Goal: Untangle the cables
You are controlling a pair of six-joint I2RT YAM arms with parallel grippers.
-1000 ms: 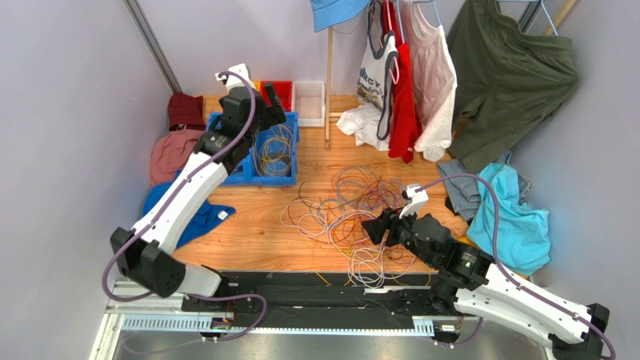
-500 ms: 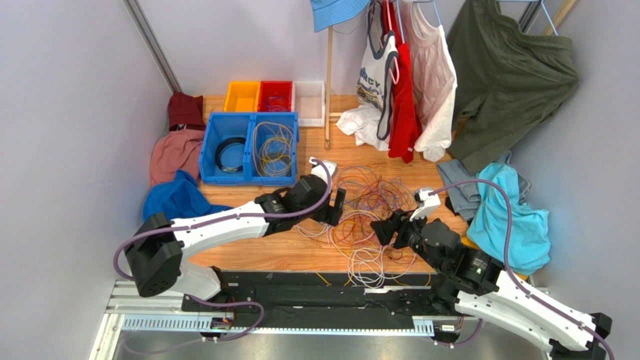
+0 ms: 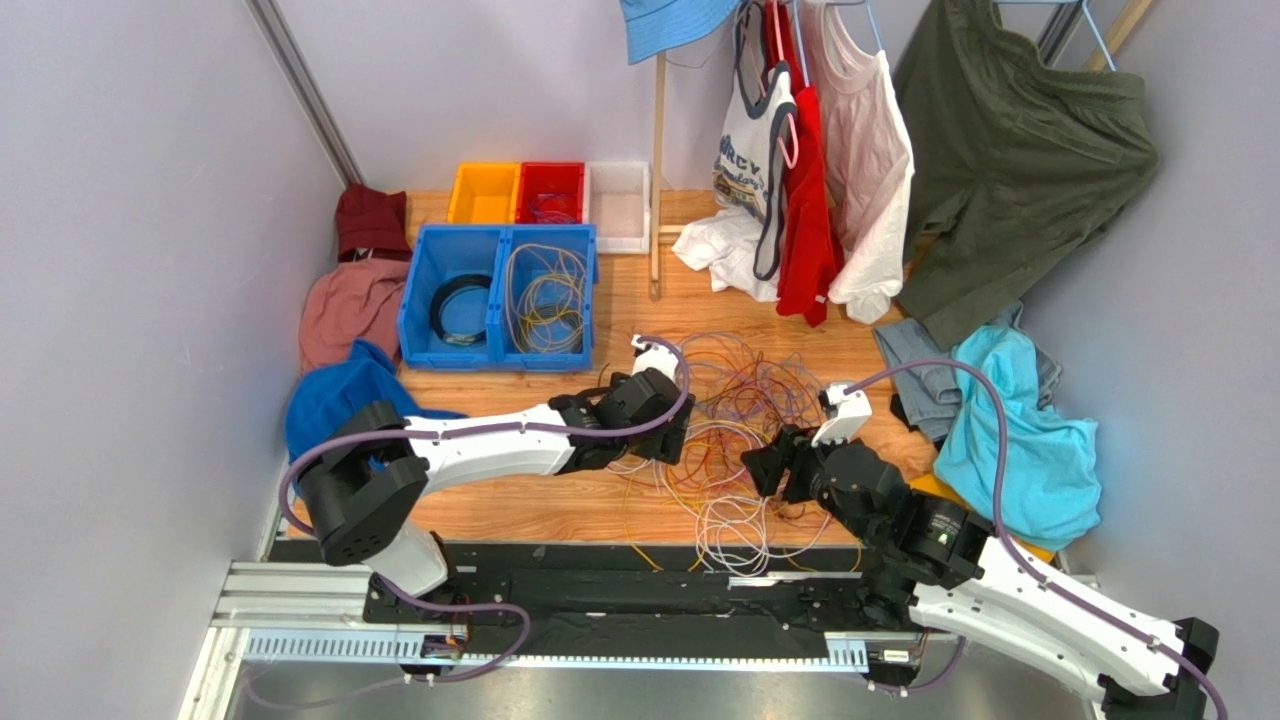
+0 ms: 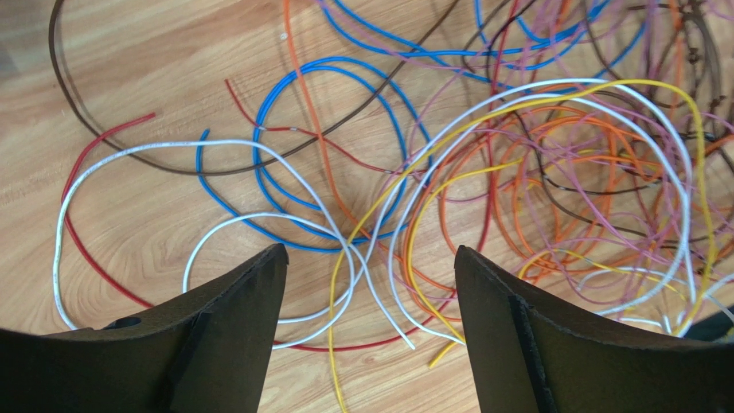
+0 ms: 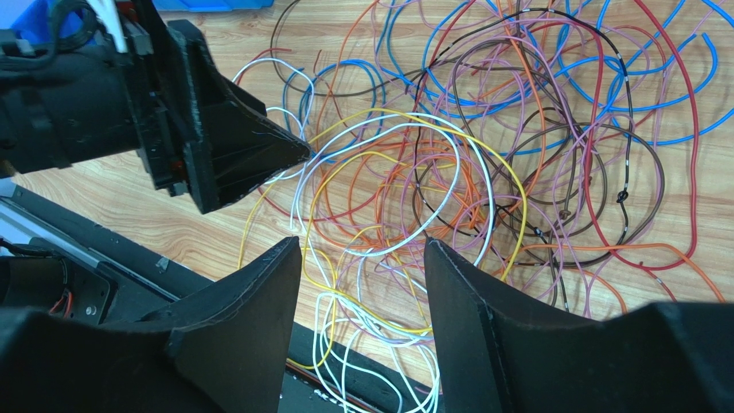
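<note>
Left gripper (image 4: 370,258) was swung from the blue bin (image 3: 496,357) down onto the cables (image 3: 736,413), which lie tangled mid-table. Its jaws are held wide, slightly narrowed, with nothing gripped; white and yellow loops lie beneath. A fresh pick is judged imminent. Right gripper (image 5: 362,245) is poised over the heap's near edge, jaws parted and empty. Blue bin contents noted: black coil (image 3: 460,308) in the left compartment, pale coiled strands (image 3: 547,297) in the right. Contents of the small bins (image 3: 552,167) behind were not resolved.
</note>
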